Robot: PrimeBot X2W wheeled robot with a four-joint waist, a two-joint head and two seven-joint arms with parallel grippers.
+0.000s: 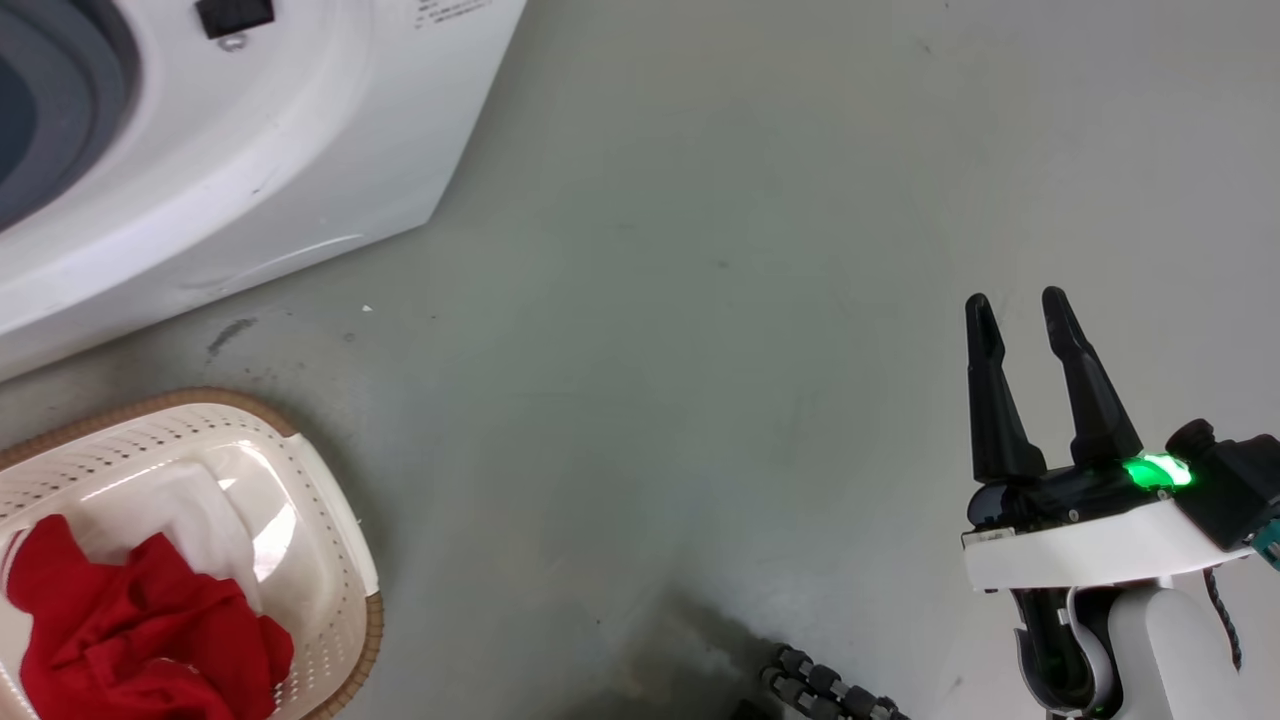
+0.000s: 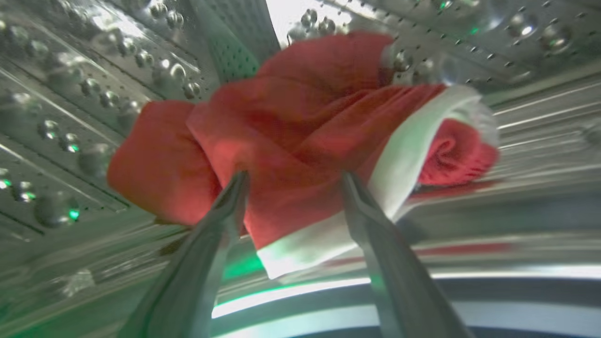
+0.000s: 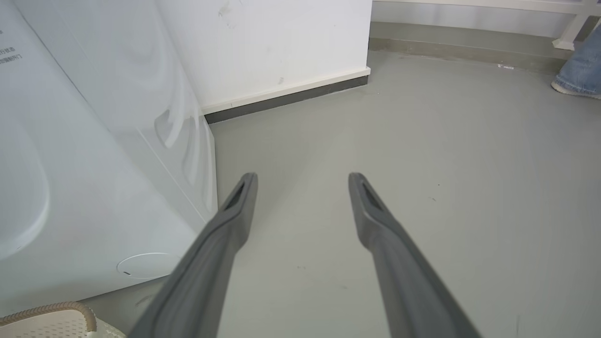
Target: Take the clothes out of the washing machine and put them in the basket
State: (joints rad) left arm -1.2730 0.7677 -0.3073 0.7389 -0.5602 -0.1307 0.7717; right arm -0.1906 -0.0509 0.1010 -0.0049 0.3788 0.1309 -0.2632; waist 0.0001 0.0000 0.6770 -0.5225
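Inside the washing machine's steel drum [image 2: 70, 94] lies a red garment [image 2: 300, 126] with a white trim band. My left gripper [image 2: 293, 178] is open, its two fingers straddling the garment's lower fold; the fabric lies between and beyond the tips. The washing machine [image 1: 250, 150] stands at the upper left of the head view. The cream basket [image 1: 325, 510] sits at the lower left and holds red clothes [image 1: 140, 620] and a white cloth [image 1: 190, 510]. My right gripper [image 1: 1017, 300] hangs open and empty over bare floor at the lower right.
In the right wrist view the right gripper [image 3: 303, 176] points over grey floor, with the washing machine's side [image 3: 94, 188] at left and the basket's rim [image 3: 51, 312] at bottom left. A white wall [image 3: 281, 42] stands behind. A person's foot [image 3: 577, 87] is at far right.
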